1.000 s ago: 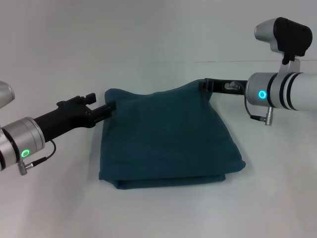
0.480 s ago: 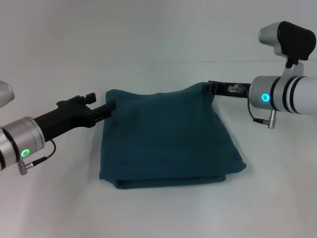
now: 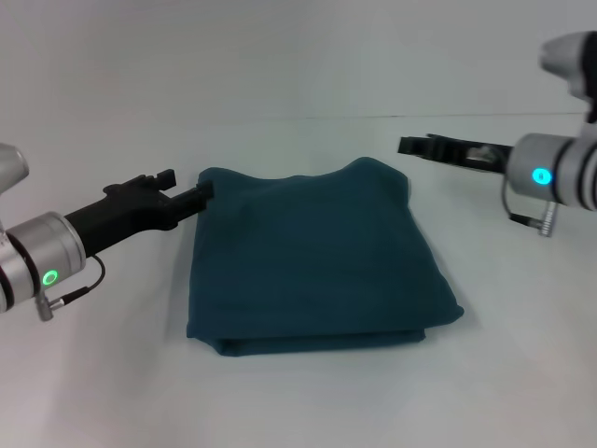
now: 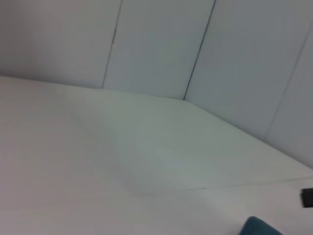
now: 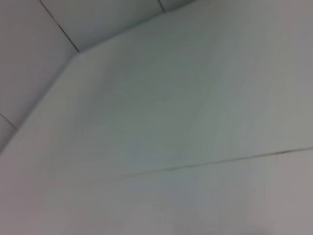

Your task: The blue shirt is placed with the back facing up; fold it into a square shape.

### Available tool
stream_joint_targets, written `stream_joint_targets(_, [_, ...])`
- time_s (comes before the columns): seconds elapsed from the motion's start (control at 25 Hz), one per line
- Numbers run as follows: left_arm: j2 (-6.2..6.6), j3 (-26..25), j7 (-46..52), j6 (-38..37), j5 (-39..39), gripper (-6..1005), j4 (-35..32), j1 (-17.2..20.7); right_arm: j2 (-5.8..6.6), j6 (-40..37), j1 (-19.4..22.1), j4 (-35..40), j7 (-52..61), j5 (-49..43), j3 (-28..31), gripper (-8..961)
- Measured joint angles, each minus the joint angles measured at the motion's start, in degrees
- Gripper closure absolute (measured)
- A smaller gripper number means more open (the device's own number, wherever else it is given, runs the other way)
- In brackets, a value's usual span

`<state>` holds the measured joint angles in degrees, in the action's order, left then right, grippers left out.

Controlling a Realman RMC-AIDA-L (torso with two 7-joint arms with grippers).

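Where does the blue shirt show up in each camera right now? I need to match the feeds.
Head view: the blue shirt lies folded at centre, left claw at its far left corner, right claw off it.
Left wrist view: only a teal corner at the picture's edge.
Right wrist view: not in it.
Shared landmark: the white table, also in the left wrist view.

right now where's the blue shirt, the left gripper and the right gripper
blue shirt [image 3: 312, 261]: head view, middle of the folded top layer.
left gripper [image 3: 199, 193]: head view, tip at the shirt's far left corner.
right gripper [image 3: 412, 146]: head view, tip, clear of the shirt's far right corner.
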<state>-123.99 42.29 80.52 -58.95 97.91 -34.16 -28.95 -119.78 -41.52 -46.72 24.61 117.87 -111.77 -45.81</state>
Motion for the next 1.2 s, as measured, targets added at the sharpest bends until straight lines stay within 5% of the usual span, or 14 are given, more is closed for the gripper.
stream_joint_targets(0.68, [0.01,0.1,5.7,1.0,0.0,284,0.1,0.0,1.44,-21.1,12.5,7.2,-9.0,8.9,1.3,137])
stream_joint_targets(1.0, [-0.03,-0.5,6.1,-1.4,0.0,163,-0.4,0.4,1.72,-25.2,14.2,7.9,-13.3,9.9,2.7,38])
stream_joint_targets(1.2, [-0.17,-3.9,2.2,-12.6,-0.1,108,-2.6,2.4,1.49,-32.8,15.8,7.8,-22.3,10.8,3.0,40])
